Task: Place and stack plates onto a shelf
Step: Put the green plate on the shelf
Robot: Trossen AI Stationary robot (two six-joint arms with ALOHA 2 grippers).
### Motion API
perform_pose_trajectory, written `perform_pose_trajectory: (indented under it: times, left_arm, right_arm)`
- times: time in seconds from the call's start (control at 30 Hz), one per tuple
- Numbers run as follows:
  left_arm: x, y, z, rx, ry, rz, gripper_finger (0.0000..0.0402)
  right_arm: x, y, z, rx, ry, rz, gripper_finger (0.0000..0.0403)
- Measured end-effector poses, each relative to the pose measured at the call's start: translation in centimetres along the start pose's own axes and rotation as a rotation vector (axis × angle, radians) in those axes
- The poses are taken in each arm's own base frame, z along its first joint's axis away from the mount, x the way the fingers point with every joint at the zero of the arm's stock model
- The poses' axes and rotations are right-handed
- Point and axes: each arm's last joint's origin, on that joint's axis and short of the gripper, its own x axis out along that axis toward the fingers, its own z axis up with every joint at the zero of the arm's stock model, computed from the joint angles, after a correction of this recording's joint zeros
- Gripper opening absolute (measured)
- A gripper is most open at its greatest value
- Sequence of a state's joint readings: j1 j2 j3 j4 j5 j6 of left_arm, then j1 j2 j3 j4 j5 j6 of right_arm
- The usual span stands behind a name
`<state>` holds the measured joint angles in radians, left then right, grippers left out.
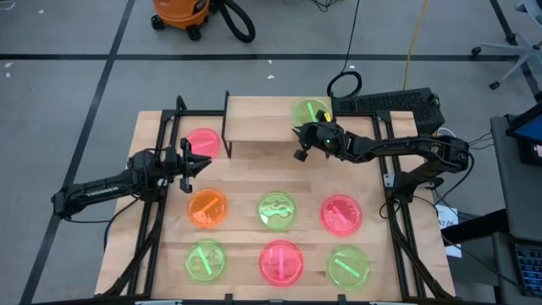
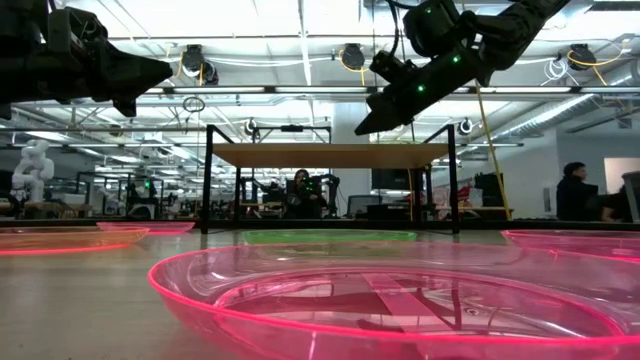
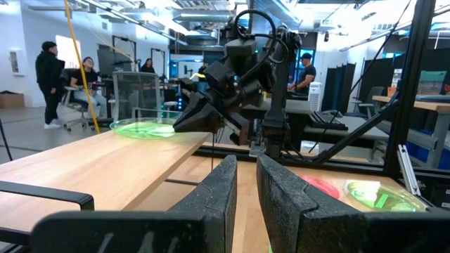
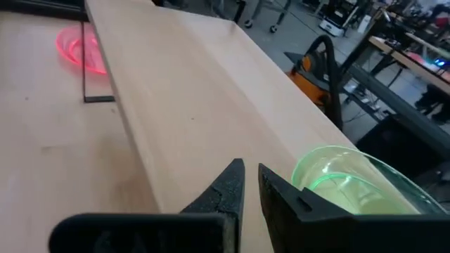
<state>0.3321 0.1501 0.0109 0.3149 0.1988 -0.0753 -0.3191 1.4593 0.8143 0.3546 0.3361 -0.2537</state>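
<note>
High view shows one translucent neon green round plastic plate [image 1: 309, 111] resting on the right end of the small light-wood shelf on black metal legs [image 1: 262, 129], with the right hand [image 1: 300, 135] just beside it, fingers nearly together and empty. For the next plate, the pink-red plate [image 1: 342, 213] on the desk [image 1: 246, 186] lies nearest that arm, while the left hand [image 1: 203, 163] hovers by the shelf's other end, fingers slightly apart, holding nothing.

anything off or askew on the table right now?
Nothing stands out. One green plate lies flat on the shelf at its right end; the other plates lie flat and apart on the table, none spilled or cracked.
</note>
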Motion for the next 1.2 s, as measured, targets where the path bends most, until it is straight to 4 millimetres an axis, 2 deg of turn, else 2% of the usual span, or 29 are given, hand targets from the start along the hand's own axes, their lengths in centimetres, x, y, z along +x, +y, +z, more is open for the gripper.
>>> perform_pose_trajectory:
  times: [0.17,0.3,0.53,0.73,0.9,1.2]
  left_arm:
    - [0.0,0.0,0.0,0.0,0.0,0.0,0.0062]
    - [0.0,0.0,0.0,0.0,0.0,0.0,0.0062]
    - [0.0,0.0,0.0,0.0,0.0,0.0,0.0062]
    - [0.0,0.0,0.0,0.0,0.0,0.0,0.0062]
    - [0.0,0.0,0.0,0.0,0.0,0.0,0.0062]
    - [0.0,0.0,0.0,0.0,0.0,0.0,0.0062]
  right_arm:
    - [0.0,0.1,-0.1,-0.052,0.015,-0.016,0.003]
    - [-1.0,0.2,0.3,-0.146,0.025,-0.032,0.0037]
    - [-3.9,0.5,0.9,-0.252,0.105,-0.092,0.0115]
    - [-4.2,0.1,-0.1,-0.29,0.221,-0.131,0.016]
    - [-3.7,-0.1,-0.7,-0.264,0.264,-0.14,0.0163]
    - [-2.8,-0.8,-1.3,-0.256,0.296,-0.165,0.0142]
